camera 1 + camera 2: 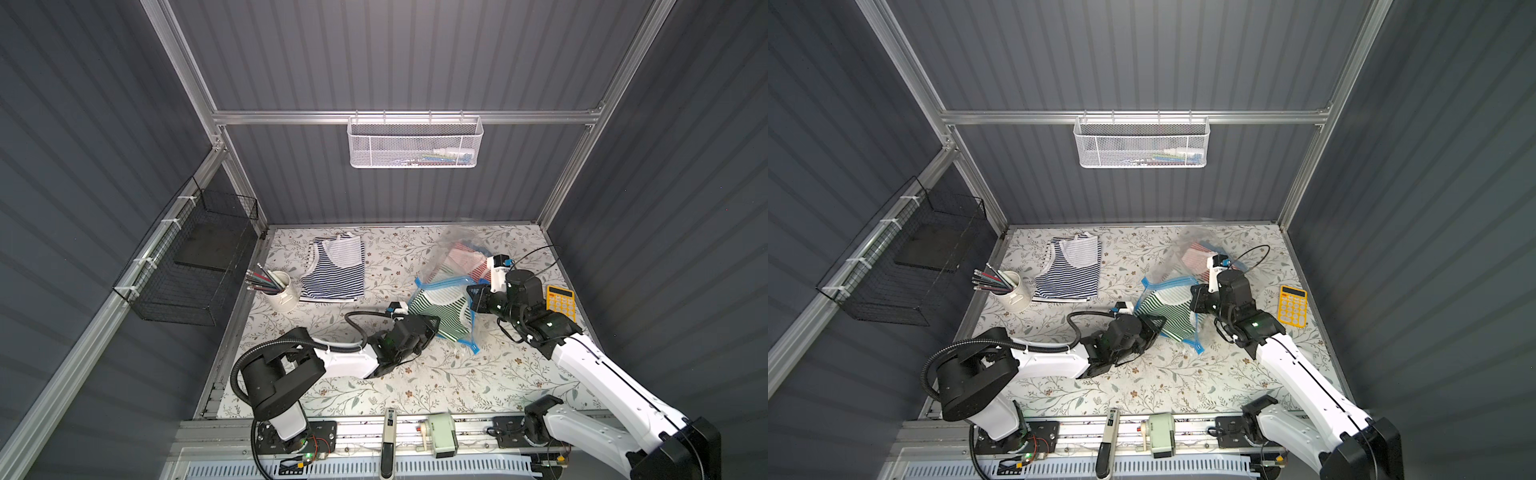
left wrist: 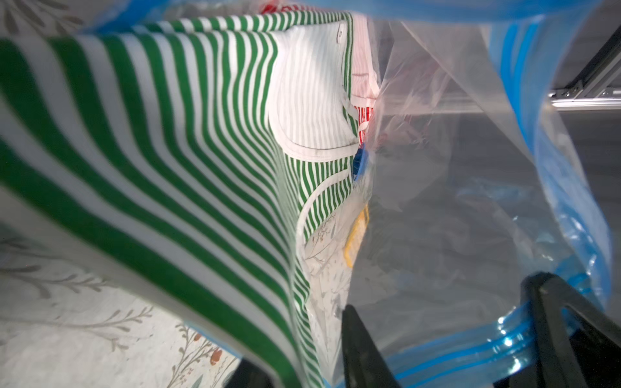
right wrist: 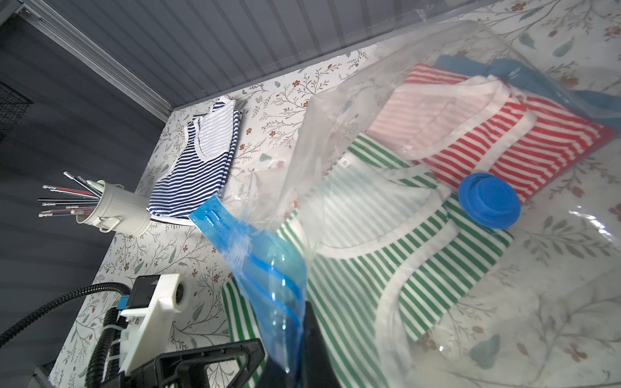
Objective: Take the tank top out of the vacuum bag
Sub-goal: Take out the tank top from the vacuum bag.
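The clear vacuum bag (image 1: 451, 249) lies right of the table's middle, its blue zip strip (image 1: 440, 284) lifted at the mouth. A green-striped tank top (image 1: 440, 309) (image 3: 420, 262) lies half out of that mouth. A red-striped one (image 3: 504, 141) sits deeper inside, by the round blue valve cap (image 3: 489, 201). My right gripper (image 1: 473, 299) (image 3: 295, 336) is shut on the zip strip and holds the upper lip up. At the mouth my left gripper (image 1: 434, 326) (image 2: 299, 336) is open, with the green top's hem (image 2: 168, 151) and some plastic between its jaws.
A navy-striped tank top (image 1: 332, 268) lies flat at the back left, beside a white cup of pencils (image 1: 280, 295). A yellow calculator (image 1: 560, 303) sits near the right edge. A black wire basket (image 1: 187, 266) hangs on the left wall, a white mesh basket (image 1: 413, 143) on the back.
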`<action>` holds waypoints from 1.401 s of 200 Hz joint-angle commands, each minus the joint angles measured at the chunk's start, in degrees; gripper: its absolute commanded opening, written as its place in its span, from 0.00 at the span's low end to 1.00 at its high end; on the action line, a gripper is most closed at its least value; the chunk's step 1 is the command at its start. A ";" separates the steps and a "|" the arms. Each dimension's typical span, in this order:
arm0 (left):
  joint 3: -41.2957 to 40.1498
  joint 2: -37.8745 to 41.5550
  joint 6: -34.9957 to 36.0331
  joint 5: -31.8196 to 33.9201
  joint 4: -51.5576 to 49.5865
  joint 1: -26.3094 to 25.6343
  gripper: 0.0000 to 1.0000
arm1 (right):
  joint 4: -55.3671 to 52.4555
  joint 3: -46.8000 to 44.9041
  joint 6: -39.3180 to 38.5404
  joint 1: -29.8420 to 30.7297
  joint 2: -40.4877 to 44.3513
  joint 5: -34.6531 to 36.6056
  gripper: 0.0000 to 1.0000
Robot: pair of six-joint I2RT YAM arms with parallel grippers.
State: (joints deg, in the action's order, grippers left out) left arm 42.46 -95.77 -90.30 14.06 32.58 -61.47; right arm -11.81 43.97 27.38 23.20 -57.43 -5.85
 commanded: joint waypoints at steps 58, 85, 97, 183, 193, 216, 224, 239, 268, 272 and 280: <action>3.12 -8.89 -6.18 3.08 2.34 -0.40 0.48 | -0.13 1.03 -0.57 -0.63 1.18 -0.35 0.00; 4.09 -11.55 -7.56 4.26 5.41 -0.24 0.48 | 0.15 0.71 -0.45 -0.69 0.92 -0.57 0.00; 5.25 -13.00 -8.49 3.91 5.41 -0.17 0.48 | 0.42 0.45 -0.40 -0.70 0.75 -0.58 0.00; 12.78 -23.26 -8.92 1.56 12.14 1.52 0.00 | -0.69 0.26 -0.37 -0.96 1.88 -0.84 0.00; 12.82 -21.11 -7.02 1.74 9.86 1.53 0.00 | -0.38 -0.31 -0.33 -1.05 2.21 -0.44 0.00; 11.41 -16.80 -4.83 1.22 10.42 1.44 0.00 | 0.09 -0.81 -0.35 -1.25 2.37 -0.48 0.00; 10.83 -15.46 -4.76 0.98 10.76 1.38 0.00 | 0.18 -0.72 -0.31 -1.29 2.24 -0.61 0.00; 10.19 -12.96 -4.42 0.48 10.72 1.22 0.00 | 0.15 -0.51 -0.46 -1.38 1.98 -0.79 0.00; 9.07 -7.67 -3.61 -0.04 7.04 1.00 0.00 | 0.33 -0.31 -0.58 -1.42 1.84 -0.98 0.00; 8.80 -7.02 -3.84 0.07 6.50 0.92 0.00 | 0.26 -0.26 -0.70 -1.40 1.80 -1.02 0.00; 8.28 -5.65 -4.64 0.23 5.36 0.71 0.00 | -0.01 -0.03 -0.74 -1.41 1.64 -1.12 0.00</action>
State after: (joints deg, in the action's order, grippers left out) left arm 52.82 -105.10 -95.98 14.94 41.52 -60.31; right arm -12.05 43.77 27.35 22.00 -55.81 -6.26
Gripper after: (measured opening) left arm 0.063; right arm 0.044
